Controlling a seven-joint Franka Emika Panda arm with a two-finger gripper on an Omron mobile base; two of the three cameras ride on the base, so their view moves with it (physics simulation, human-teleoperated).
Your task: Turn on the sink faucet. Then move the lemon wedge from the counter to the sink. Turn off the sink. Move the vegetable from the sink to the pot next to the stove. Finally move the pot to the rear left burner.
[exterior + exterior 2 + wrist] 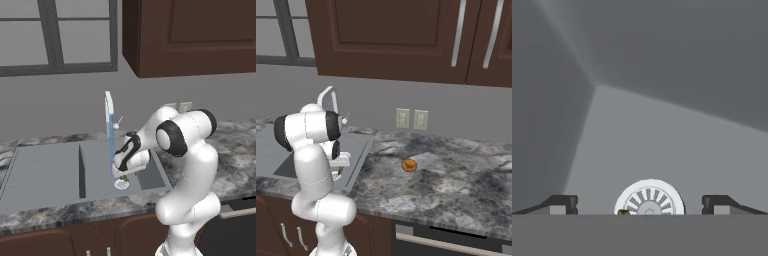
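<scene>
The sink faucet (108,107) stands behind the right basin of the grey sink (50,170), and a blue stream of water (111,150) falls from its spout. My gripper (121,176) hangs low in that basin, just over the round silver drain (649,199). Its fingers (562,204) stand wide apart, open, with nothing between them. A tiny green vegetable lies at the drain's edge, under the hand (124,178). In the right base view the arm covers most of the basin, and the faucet (328,95) shows above it. The pot is out of view.
Dark marbled counter (446,175) runs right of the sink, with a small round orange-brown thing (409,165) lying on it. A black oven front (456,240) sits below the counter's right part. Brown wall cabinets (190,35) hang overhead, and a window (55,35) is behind the sink.
</scene>
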